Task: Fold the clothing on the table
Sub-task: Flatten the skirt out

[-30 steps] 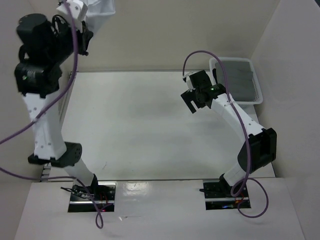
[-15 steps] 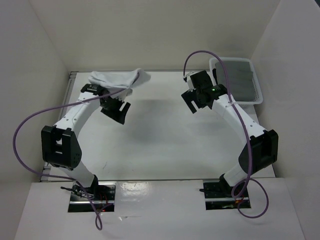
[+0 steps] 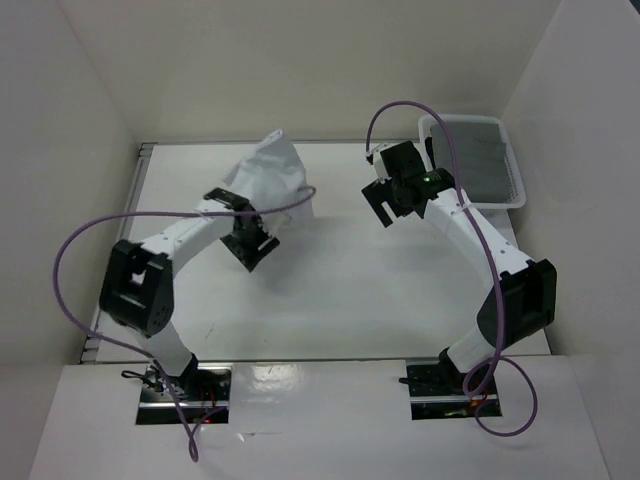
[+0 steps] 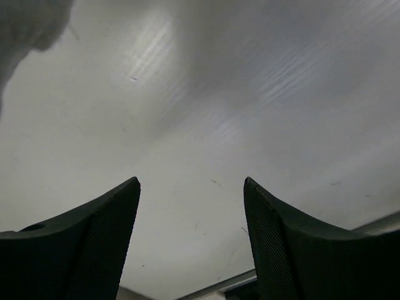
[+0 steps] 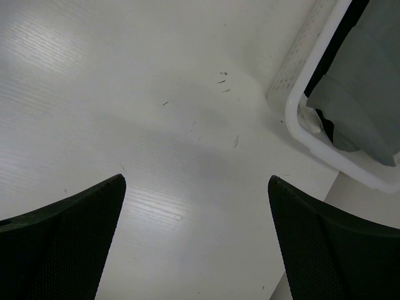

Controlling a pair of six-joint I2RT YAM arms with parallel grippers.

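Note:
The clothing [image 3: 270, 178] is a crumpled white bundle at the back left of the table [image 3: 330, 290], lying against the left arm's wrist, just behind my left gripper [image 3: 251, 250]. That gripper is open and empty, low over bare table [image 4: 200, 125]. In the left wrist view only a blurred edge of the clothing [image 4: 25, 25] shows in the top left corner, clear of the left gripper [image 4: 190, 187]. My right gripper [image 3: 385, 207] hangs open and empty over the back right of the table; the right wrist view shows the gripper [image 5: 197, 184] above bare tabletop.
A small white plastic basket [image 3: 513, 160] stands at the back right corner with a dark grey cloth [image 3: 475, 160] inside; its rim [image 5: 300, 125] and the cloth [image 5: 362, 94] show just beyond my right fingers. White walls close in the table on three sides.
The left arm swung down from high at the back left to low over the table. Its gripper opened and let go of the clothing, which now sits bunched further right. The right arm stayed still.

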